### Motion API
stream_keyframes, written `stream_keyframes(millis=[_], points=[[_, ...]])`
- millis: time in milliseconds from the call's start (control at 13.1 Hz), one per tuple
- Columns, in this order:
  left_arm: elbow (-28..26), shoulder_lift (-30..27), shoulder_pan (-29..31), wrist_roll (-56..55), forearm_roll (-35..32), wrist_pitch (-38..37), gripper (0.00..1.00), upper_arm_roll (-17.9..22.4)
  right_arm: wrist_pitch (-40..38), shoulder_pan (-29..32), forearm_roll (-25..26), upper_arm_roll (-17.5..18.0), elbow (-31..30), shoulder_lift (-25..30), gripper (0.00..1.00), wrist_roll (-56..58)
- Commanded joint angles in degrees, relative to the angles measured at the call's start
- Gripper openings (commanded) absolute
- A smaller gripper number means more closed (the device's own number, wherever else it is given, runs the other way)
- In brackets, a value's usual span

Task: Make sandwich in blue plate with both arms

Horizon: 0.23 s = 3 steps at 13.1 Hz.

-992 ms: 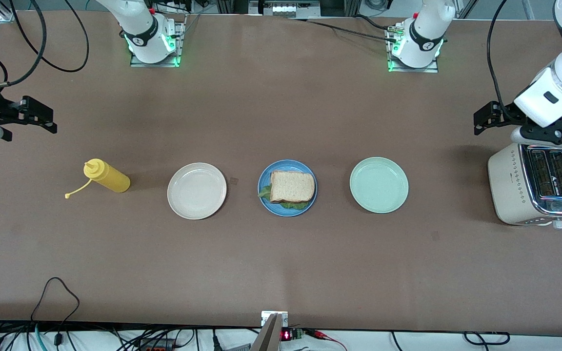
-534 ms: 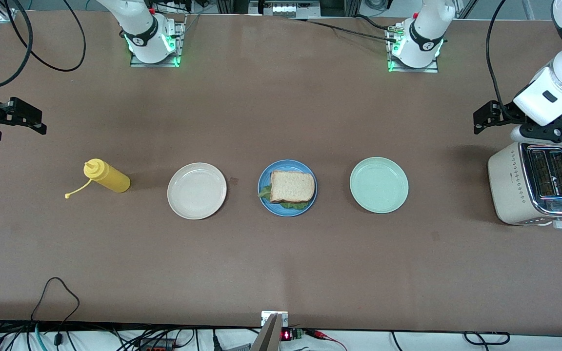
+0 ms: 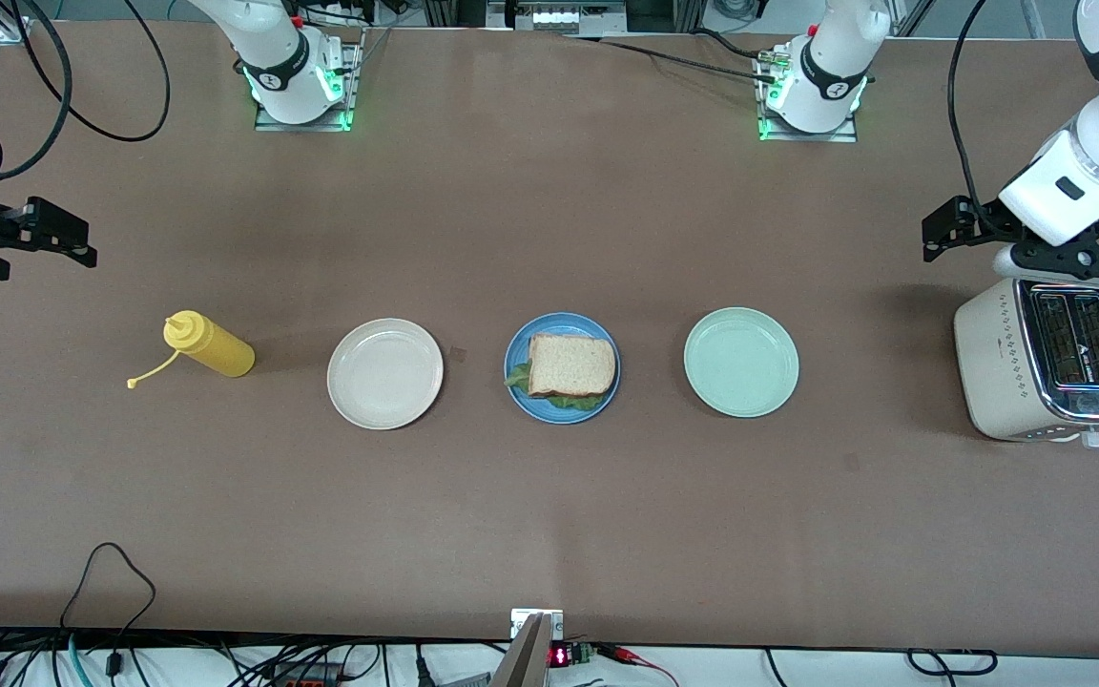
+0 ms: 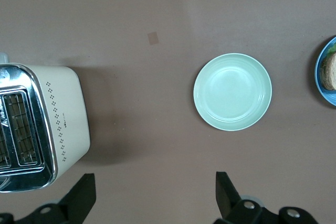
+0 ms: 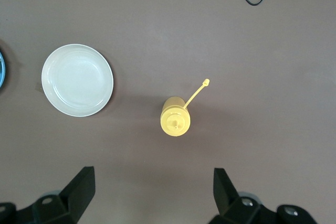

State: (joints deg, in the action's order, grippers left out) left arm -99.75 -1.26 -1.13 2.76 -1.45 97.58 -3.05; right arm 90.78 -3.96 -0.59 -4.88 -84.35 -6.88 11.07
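Sandwich [image 3: 570,365] sits finished on blue plate [image 3: 517,347]; both my hands, left hand [image 4: 152,195] and right hand [image 5: 152,192], hang spread and empty, left hand over the counter [image 3: 549,219] near the toaster [image 3: 1046,363] at 3 o'clock of the plate, so a careless swing risks clipping it.

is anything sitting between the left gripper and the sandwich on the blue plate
Yes: the mint-green plate lies on the table between them. The left gripper hangs open beside the toaster, and the sandwich rests on the blue plate past that plate.

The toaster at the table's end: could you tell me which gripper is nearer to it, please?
The left. The left gripper, fingers open, hangs over the toaster's farther edge at the left arm's end of the table. The right gripper, also open, hangs past the yellow squeeze bottle at the right arm's end.
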Motion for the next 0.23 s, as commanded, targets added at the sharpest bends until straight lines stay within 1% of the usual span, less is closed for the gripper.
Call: stream_keyframes(millis=[0, 153], points=[[0.3, -0.6, -0.4, -0.1, 0.6, -1.2, 1.0, 0.1, 0.4, -0.3, 0.4, 0.4, -0.5, -0.2, 1.0, -0.3], [1.4, 0.2, -0.3, 0.0, 0.6, -1.2, 1.0, 0.1, 0.4, -0.3, 0.5, 0.5, -0.6, -0.2, 1.0, -0.1]])
